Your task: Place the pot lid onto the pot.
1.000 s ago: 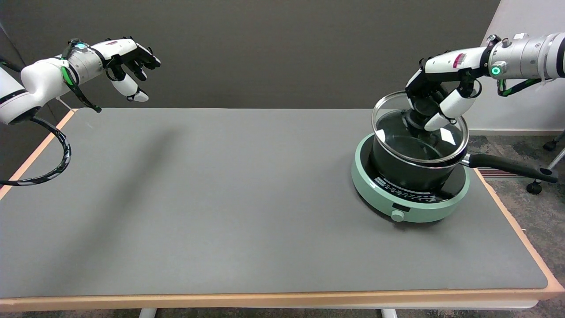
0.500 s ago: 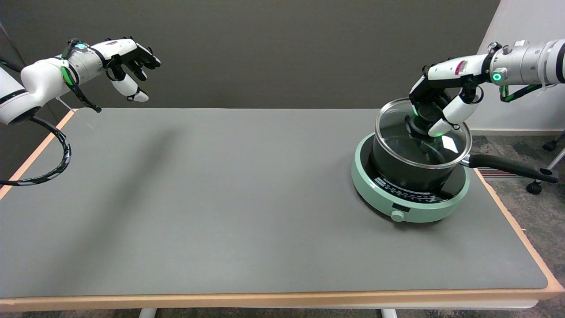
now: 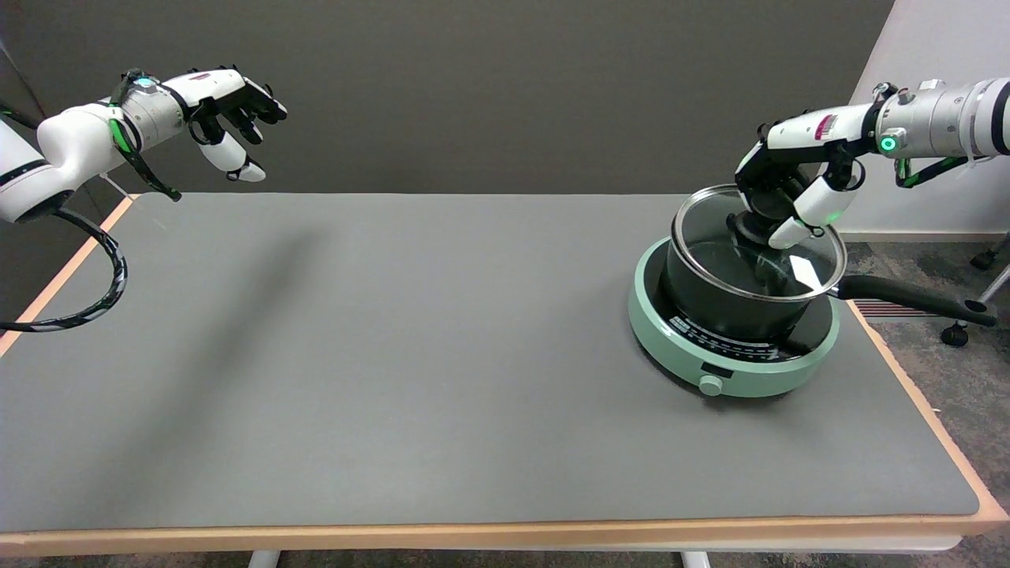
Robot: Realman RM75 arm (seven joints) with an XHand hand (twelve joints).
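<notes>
**Lid over the pot, knob in the fingers**

Head view: the right hand (image 3: 781,201) holds the lid (image 3: 757,252) by its knob, fingers closed round it. The lid lies directly over the pot (image 3: 734,304) on the green cooker (image 3: 734,371), apparently at rim level; whether fully seated, I cannot tell.

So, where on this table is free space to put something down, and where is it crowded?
The grey table is bare from its left edge to the green cooker, and along the near edge in front of it. The far right corner is crowded: the pot, its lid, the right hand on the knob.
</notes>
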